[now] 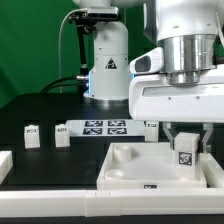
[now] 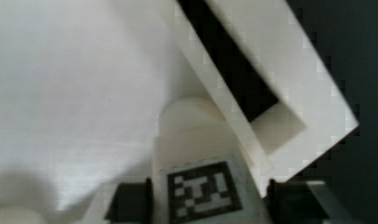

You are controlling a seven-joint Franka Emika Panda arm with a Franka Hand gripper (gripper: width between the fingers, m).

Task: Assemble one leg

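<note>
My gripper (image 1: 186, 150) is opening around a leg (image 1: 185, 152), a small white block with a black-and-white tag, upright over the right part of the white tray-like slab (image 1: 125, 168) at the front. In the wrist view the leg (image 2: 204, 165) fills the space between my dark fingers (image 2: 136, 200), with the slab's white surface (image 2: 70, 90) and raised rim (image 2: 284, 95) just behind it. Two more legs (image 1: 33, 134) (image 1: 60, 135) stand upright on the black table at the exterior view's left.
The marker board (image 1: 102, 127) lies behind the slab at centre. The robot base (image 1: 105, 60) stands at the back with cables beside it. White rails (image 1: 45, 205) line the table's front edge, and a white corner piece (image 1: 4, 163) sits at the exterior view's left.
</note>
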